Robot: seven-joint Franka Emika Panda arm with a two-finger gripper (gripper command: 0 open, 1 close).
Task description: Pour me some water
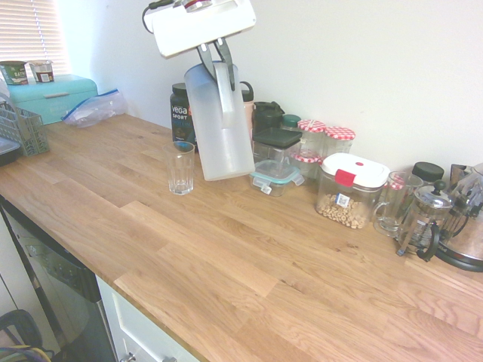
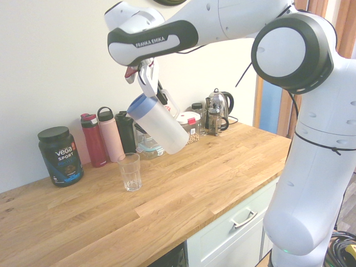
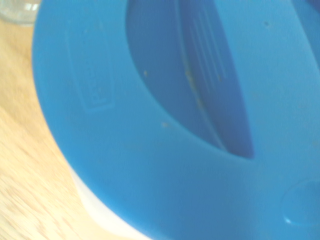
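The gripper (image 2: 149, 78) is clamped shut on the side handle of the pitcher (image 1: 217, 121), holding it in the air above the wooden counter (image 1: 249, 264), clear of the surface. The frosted body tilts, its blue lid (image 2: 137, 104) raised and turned toward the drinking glass (image 2: 129, 172), its base lower and pointing away. Water cannot be made out through the frosted wall. The glass stands upright on the counter, below and just beside the pitcher, not touching it. In the wrist view the blue lid fills nearly the whole picture, with a strip of counter beside it. Behind the glass, against the wall, stand a black tub (image 2: 60, 155) and a row of bottles (image 2: 102, 141).
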